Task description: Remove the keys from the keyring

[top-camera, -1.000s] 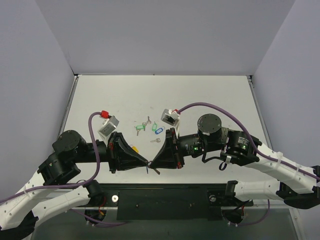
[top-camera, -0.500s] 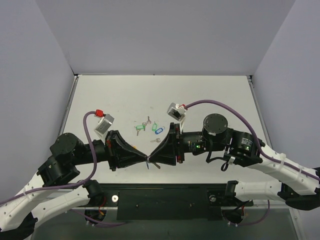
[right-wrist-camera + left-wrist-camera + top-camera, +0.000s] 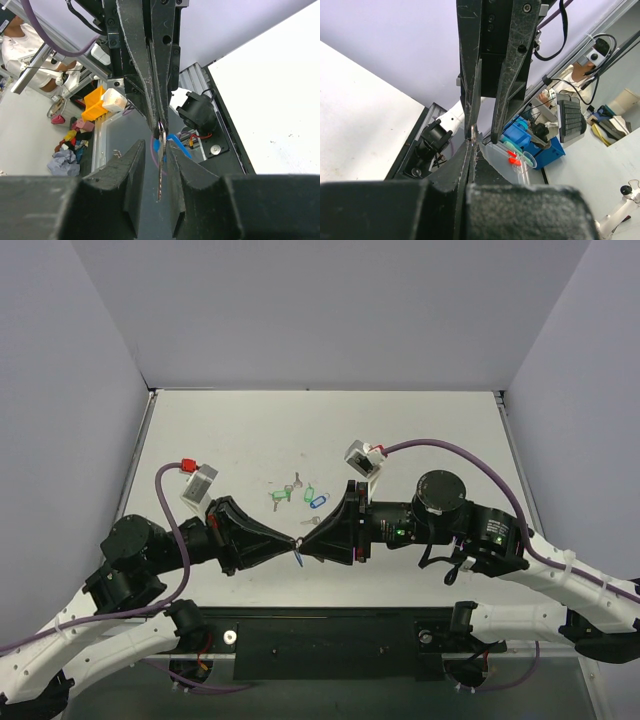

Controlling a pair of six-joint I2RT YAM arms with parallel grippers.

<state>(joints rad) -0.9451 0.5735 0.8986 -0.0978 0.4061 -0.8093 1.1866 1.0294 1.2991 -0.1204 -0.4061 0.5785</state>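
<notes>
Keyring: the keyring [image 3: 473, 134] is showing as a thin metal loop, and I judge it is going to handle as light, stiff and springy, slipping easily off smooth pads.
Keys: the keys [image 3: 160, 172] are hanging edge-on below the ring. They are looking flat, hard and slick, and far smaller than either pincer.
Where to hold: judging from this, one pincer should be pinching the wire of the ring itself and the other taking a key by its flat head, not its blade.
Location: the bunch is hanging in the air between the two pincer tips, above the table [image 3: 420, 430] close to its near edge, a little left of the middle.
Left pincer: the left pincer [image 3: 471, 147] is pressing its fingers together on the keyring.
Right pincer: the right pincer [image 3: 156, 146] is holding its fingers slightly apart, with a key dangling in the gap and not looking clamped.
Arm pose: both arms are held high and roughly level, reaching inward along the near edge so the tips are meeting nose to nose.
Risk: a hard pull is likely flinging the keys.
Others: green-tagged keys [image 3: 285, 495] and a light blue tag [image 3: 318, 502] are lying further in, toward mid-table.
</notes>
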